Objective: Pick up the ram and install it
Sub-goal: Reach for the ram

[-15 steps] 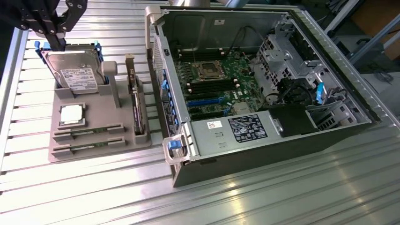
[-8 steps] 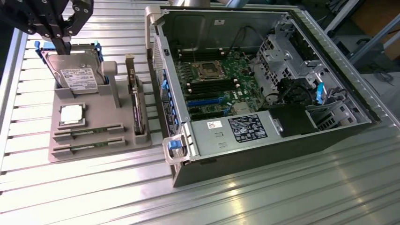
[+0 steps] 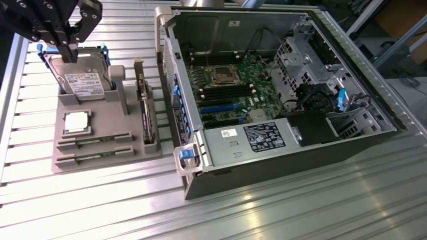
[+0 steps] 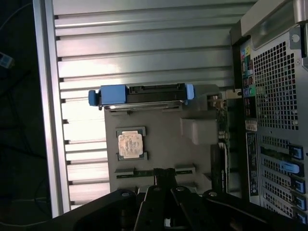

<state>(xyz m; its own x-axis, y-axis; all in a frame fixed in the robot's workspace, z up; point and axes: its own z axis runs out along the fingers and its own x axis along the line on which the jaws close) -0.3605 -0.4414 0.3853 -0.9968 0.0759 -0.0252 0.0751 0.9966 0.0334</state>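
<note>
Black two-finger gripper (image 3: 69, 50) clenched, empty, above grey plastic tray (image 3: 130, 125). Thin green ram stick (image 3: 93, 141) sits edge-up in a tray slot, near square silver CPU chip (image 3: 77, 122). Likely light, stiff, fragile. Best pinched mid-length across flat faces, gently.
</note>
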